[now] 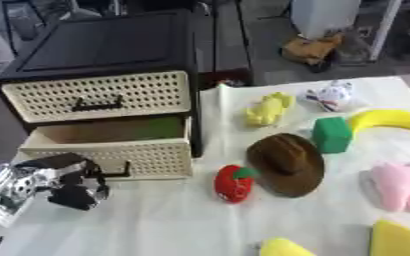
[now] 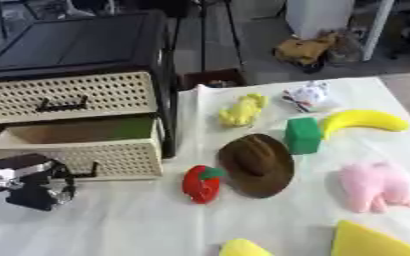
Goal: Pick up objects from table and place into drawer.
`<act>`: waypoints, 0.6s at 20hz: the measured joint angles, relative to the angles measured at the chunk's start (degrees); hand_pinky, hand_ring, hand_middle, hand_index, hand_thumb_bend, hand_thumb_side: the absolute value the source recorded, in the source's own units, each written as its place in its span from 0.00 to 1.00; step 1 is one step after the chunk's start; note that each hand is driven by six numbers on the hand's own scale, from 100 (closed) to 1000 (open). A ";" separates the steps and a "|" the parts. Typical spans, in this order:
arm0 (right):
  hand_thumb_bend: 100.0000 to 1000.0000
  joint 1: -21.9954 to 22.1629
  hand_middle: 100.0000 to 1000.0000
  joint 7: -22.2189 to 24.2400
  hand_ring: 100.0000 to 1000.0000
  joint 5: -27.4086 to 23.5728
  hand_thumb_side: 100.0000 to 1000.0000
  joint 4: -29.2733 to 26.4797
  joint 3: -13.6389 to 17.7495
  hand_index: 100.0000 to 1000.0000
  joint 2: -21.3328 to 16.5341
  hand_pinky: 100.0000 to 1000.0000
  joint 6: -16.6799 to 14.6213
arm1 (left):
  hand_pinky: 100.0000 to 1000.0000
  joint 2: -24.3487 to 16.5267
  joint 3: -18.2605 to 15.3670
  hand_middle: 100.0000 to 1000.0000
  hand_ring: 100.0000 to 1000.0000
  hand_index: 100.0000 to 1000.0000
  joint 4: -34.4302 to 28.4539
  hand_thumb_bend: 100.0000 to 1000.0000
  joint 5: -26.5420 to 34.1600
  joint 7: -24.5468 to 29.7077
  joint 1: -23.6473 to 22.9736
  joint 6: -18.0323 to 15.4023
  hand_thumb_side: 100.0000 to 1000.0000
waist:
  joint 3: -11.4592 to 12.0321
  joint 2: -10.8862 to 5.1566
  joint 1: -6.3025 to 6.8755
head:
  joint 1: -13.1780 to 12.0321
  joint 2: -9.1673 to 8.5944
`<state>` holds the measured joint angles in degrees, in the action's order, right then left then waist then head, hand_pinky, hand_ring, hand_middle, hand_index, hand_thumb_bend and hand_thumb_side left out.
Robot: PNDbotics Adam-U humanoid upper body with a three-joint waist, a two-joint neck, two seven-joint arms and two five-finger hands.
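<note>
The lower drawer (image 1: 112, 145) of the black cabinet (image 1: 103, 45), at the left of the frame, stands pulled out. Its interior is exposed and shows a green item at the back right, with room to receive more. The upper drawer (image 1: 95, 95) above it is closed.

The left hand (image 1: 73, 185) sits at the lower left, just in front of the open drawer's black handle (image 1: 117, 172). Its fingers look curled, with nothing visible between them, though the hand is indistinct here. Its position beside the handle suggests it was assigned to the drawer rather than to the objects. The right hand appears in neither view.

The objects to be stowed lie on the white-covered desk (image 1: 156, 225), right of the cabinet, all apart from the drawer:
- a red apple-like toy (image 1: 233, 184), nearest the drawer front;
- a brown hat (image 1: 287, 162), just right of it;
- a green block (image 1: 333, 134), beside a banana (image 1: 388, 120);
- a yellow plush (image 1: 270, 109) and a white plush (image 1: 331, 96), toward the upper centre;
- a pink plush (image 1: 397, 185), at the right edge.

One green object is in the drawer already; the task appears to be under way.
</note>
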<state>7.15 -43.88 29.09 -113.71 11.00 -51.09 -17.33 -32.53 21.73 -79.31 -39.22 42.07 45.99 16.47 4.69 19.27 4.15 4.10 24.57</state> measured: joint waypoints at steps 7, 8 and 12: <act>0.00 0.82 0.83 -0.32 0.93 0.05 1.00 0.00 0.31 0.88 0.20 0.78 0.02 | 0.26 0.00 0.11 0.09 0.07 0.68 -2.97 0.00 -2.43 -1.67 -2.24 0.36 0.42 | 0.51 -0.44 0.00 | 0.01 0.01; 0.00 0.95 0.83 -0.32 0.93 0.05 1.00 0.00 0.31 0.88 0.28 0.78 0.02 | 0.26 0.00 0.19 0.09 0.07 0.67 -3.50 0.00 -2.94 -2.08 -2.59 0.38 0.41 | 0.62 -0.53 0.01 | 0.01 0.01; 0.00 1.01 0.83 -0.36 0.93 0.06 1.00 0.00 0.32 0.88 0.42 0.78 0.04 | 0.25 -0.11 0.27 0.09 0.06 0.65 -5.67 0.00 -4.56 -4.04 -3.92 0.58 0.40 | 0.87 -0.56 0.02 | 0.03 0.01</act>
<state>8.17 -44.23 29.15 -113.71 11.32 -50.67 -17.28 -32.65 22.00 -84.98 -43.78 38.03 42.07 17.05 5.56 18.71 4.17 4.12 24.58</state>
